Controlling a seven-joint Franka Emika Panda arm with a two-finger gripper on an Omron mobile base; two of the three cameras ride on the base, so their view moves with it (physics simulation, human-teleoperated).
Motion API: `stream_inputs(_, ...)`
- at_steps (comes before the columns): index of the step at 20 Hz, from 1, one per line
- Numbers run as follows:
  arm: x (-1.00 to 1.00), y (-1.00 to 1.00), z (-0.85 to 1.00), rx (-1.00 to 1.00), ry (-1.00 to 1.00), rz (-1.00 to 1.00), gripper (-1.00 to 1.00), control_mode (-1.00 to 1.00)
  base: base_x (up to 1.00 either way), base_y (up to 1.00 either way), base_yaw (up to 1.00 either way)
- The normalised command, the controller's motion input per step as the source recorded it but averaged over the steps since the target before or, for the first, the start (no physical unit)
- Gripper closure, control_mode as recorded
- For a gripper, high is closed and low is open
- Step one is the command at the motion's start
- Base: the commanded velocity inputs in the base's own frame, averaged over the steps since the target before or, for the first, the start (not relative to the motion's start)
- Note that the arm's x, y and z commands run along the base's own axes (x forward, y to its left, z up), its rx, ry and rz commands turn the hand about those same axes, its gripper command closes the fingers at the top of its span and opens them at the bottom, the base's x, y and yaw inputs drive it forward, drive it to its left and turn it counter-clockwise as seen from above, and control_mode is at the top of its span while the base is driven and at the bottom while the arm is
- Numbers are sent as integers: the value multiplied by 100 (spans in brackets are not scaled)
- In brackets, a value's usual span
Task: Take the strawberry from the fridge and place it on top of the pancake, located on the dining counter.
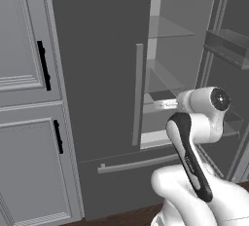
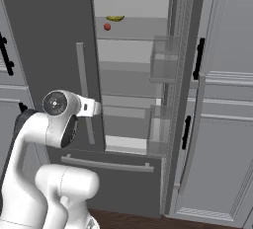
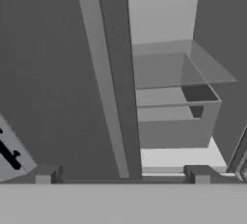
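Red against the pale interior, the strawberry (image 2: 107,26) sits on an upper glass shelf of the fridge (image 2: 54,35), just beside a small yellow fruit (image 2: 115,18); I get that from my right base view, while the left base view catches the open right door's bins (image 1: 228,47). My hand view looks past the shut left door's bar handle (image 3: 103,78) at a lower drawer (image 3: 176,117). The gripper (image 3: 123,172) fingertips stand wide apart, holding nothing
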Motion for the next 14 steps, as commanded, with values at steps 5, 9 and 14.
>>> stream_inputs(5, 0, 19, 90, 29, 5, -12, -100, -100, 0, 0, 0)
stream_inputs(9, 0, 67, 44, -25, 19, -9, -100, -100, 0, 0, 0)
stream_inputs(14, 18, 35, 19, -24, 18, -9, -100, -100, 0, 0, 0)
